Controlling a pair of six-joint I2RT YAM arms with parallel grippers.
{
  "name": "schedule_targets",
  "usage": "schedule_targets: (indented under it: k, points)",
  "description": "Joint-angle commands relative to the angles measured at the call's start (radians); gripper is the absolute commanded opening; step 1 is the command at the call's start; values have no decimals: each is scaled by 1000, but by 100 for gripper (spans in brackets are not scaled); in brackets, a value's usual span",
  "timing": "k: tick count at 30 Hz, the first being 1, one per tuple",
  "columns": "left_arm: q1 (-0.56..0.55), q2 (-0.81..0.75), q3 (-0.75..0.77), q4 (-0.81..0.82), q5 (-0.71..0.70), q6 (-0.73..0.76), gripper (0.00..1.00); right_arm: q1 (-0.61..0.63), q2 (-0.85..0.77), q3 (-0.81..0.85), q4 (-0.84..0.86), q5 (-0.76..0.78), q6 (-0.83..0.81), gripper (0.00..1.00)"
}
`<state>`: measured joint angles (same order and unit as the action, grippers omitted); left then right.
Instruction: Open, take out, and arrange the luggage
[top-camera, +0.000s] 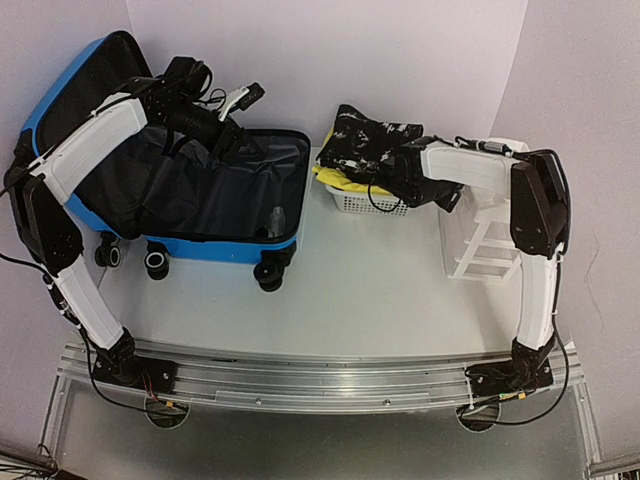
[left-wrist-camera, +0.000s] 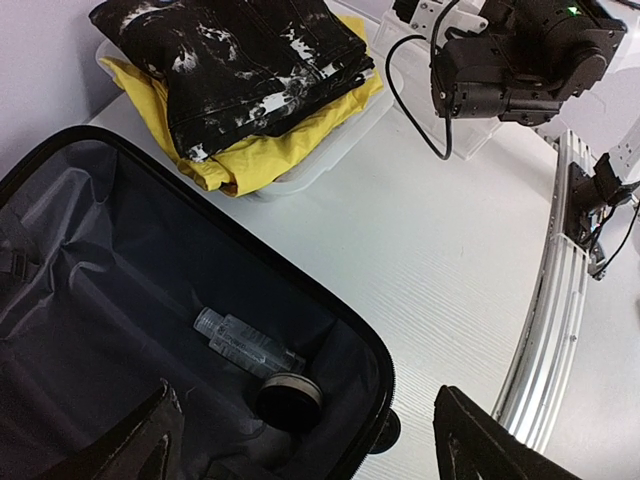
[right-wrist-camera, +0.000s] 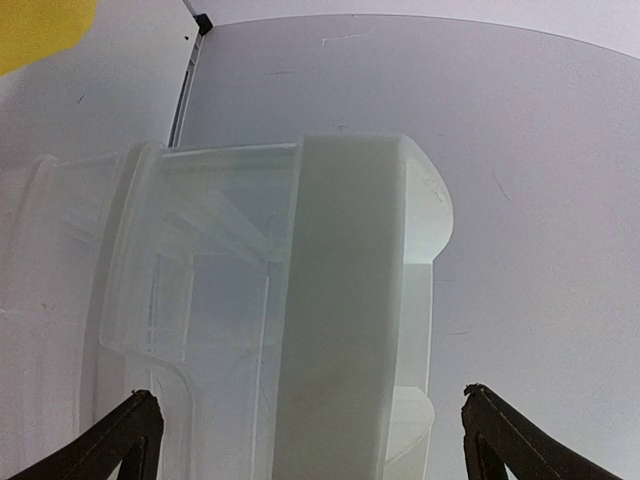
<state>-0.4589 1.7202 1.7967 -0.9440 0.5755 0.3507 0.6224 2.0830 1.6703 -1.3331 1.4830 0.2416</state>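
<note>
At table's back left, luggage (top-camera: 230, 190) lay open, lid raised at left. Left gripper (left-wrist-camera: 302, 390) hovered over black lining, jaws wide, holding nothing. Right gripper (right-wrist-camera: 307, 392), jaws fully spread, empty, faced translucent white rack (right-wrist-camera: 350, 300) near basket (top-camera: 365, 203).

We see the blue luggage (top-camera: 215, 248) open on the desk (top-camera: 360, 290), our left arm (top-camera: 95, 140) over its black lining (top-camera: 235, 190), our right arm (top-camera: 470, 165) (elbow high) at a white basket (top-camera: 365, 204) holding patterned cloth (top-camera: 375, 140).
</note>
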Motion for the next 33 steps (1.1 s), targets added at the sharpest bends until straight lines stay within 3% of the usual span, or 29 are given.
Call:
schedule_targets:
  k: [1,10,20,28,33]
  points:
    - [8,-4,40,-6,8,21,86,-2,-21,27,-426,236,17,98]
    - [12,11,55,-10,22,17,86,56,-19,111,-424,293,3,97]
    - [16,11,48,-20,26,21,86,134,74,206,-424,201,6,98]
    - [16,14,45,-20,39,18,86,149,70,176,-425,87,28,98]
    - [16,22,54,-19,46,12,86,177,86,290,-423,31,37,98]
